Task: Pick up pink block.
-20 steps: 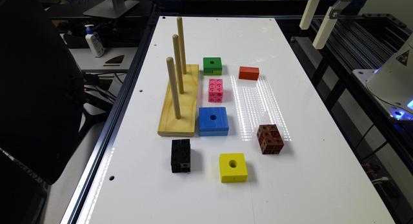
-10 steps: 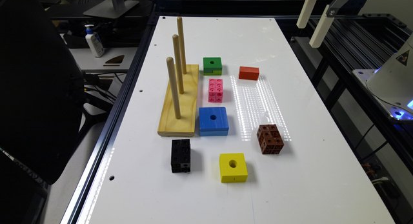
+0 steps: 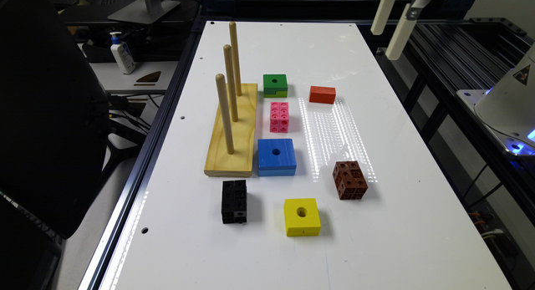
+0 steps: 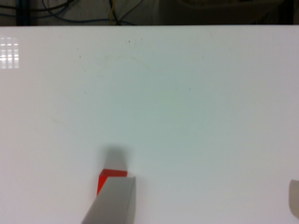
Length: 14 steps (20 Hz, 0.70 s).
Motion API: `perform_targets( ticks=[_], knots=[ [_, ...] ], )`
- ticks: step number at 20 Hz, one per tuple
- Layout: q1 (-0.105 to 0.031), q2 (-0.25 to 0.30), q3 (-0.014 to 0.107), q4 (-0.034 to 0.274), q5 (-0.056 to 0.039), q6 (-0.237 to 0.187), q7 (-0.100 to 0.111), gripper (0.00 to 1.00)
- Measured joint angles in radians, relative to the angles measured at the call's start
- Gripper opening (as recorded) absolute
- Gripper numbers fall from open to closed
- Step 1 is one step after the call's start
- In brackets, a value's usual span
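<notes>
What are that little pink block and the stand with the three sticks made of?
The pink block looks like plastic: bright, even colour, built of small cubes with a round hole in each face, probably snapped together. The stand looks like pale unpainted wood, perhaps pine: grain streaks show on its flat base, and its three pegs are the same light tan, likely wooden dowels.
</notes>
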<state>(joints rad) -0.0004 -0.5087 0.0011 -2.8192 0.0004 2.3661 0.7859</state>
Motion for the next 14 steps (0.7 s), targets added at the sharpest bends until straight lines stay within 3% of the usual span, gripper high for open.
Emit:
perform_targets(
  ticks=[14],
  knots=[
    [0.003,0.193,0.006,0.165,0.0010,0.012,0.002,1.00]
  ],
)
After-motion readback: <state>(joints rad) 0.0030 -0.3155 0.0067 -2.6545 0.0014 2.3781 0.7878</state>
